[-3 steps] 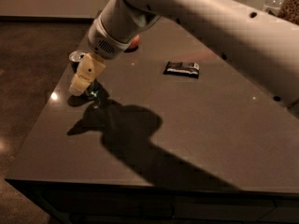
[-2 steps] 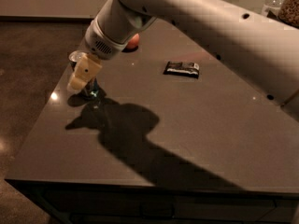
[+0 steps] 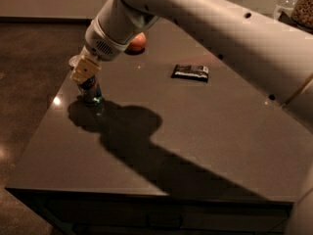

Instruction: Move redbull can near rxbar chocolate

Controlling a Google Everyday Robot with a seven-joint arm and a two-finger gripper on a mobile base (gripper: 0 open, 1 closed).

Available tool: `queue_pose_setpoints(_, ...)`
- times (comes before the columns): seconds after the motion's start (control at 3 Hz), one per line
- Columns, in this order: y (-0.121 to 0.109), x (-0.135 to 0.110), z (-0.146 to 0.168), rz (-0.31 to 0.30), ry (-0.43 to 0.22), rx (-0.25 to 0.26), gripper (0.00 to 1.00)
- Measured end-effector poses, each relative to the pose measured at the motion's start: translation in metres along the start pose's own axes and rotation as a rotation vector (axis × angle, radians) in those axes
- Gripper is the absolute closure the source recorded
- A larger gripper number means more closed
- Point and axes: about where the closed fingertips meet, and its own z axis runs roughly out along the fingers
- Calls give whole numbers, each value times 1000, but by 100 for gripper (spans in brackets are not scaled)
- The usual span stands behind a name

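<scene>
A: Camera view, what are we seeing?
B: We are seeing the gripper (image 3: pixel 84 74) hovering right at the top of the redbull can (image 3: pixel 91 91), which is standing upright on the dark table (image 3: pixel 195 136). We cannot tell if it is clasping the can.
A: And progress?
B: The rxbar chocolate (image 3: pixel 190 72) is lying well apart, so we are judging the whole carry undone.

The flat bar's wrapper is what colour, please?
Black wrapper, pale lettering, camera view; pincer at slim blue can.
</scene>
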Motion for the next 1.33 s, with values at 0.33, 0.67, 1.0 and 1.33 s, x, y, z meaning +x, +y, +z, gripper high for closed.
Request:
queue_pose_setpoints(0.33,-6,-2,-9,14,-5,-5,83)
queue_pose_setpoints(0.67,-21,8,-36,54,2,16,100)
queue_pose_setpoints(1.0,-38,29,-65,101,13,45,100)
queue_pose_setpoints(1.33,-56,60,-87,163,26,68,100)
